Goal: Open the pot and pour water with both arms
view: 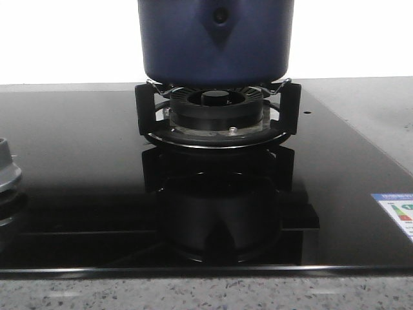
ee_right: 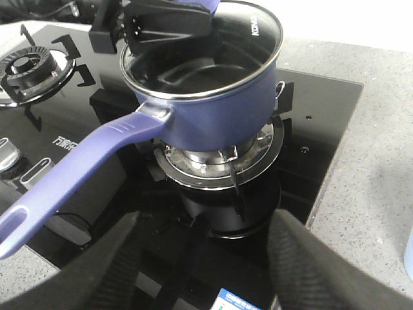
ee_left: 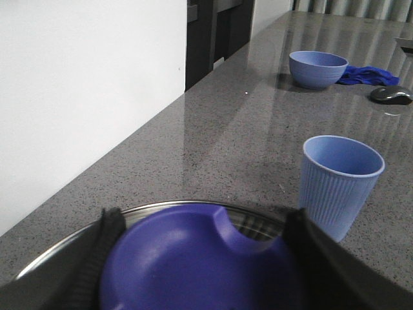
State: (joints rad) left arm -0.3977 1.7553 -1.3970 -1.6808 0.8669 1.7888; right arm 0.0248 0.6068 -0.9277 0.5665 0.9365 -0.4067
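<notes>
**Pot on the burner, lid gripped by the left arm**

Sits on the black burner [view: 216, 110] of a glossy black stovetop [view: 77, 181]: the dark blue pot [view: 216, 39], resting on the metal pot supports [view: 147, 106], its pointed handle mount and rivet facing the front camera. Seen from the right wrist as a pan covered by its glass lid with a steel rim, dark inside, with a long purple-blue handle [ee_right: 71, 171] reaching toward the camera. Just above the far rim, a black gripper-like part, partly cut off by the frame edge.

Left gripper [ee_left: 200, 258]: fingers [ee_left: 106, 242] spread either side of a blue knob on the lid [ee_left: 193, 210], a glass lid with a metal rim; closed on the knob, by the look of it. Beyond the lid on the grey speckled counter [ee_left: 226, 129]: a ribbed blue cup [ee_left: 337, 184] close by, a blue bowl [ee_left: 317, 68] farther off, with a blue cloth [ee_left: 368, 75] beside it.

Right gripper [ee_right: 206, 258]: fingers [ee_right: 303, 265] wide apart, holding nothing, hovering short of the pot handle and not touching it. A second burner [ee_right: 32, 68] at the far side of the stovetop.
</notes>
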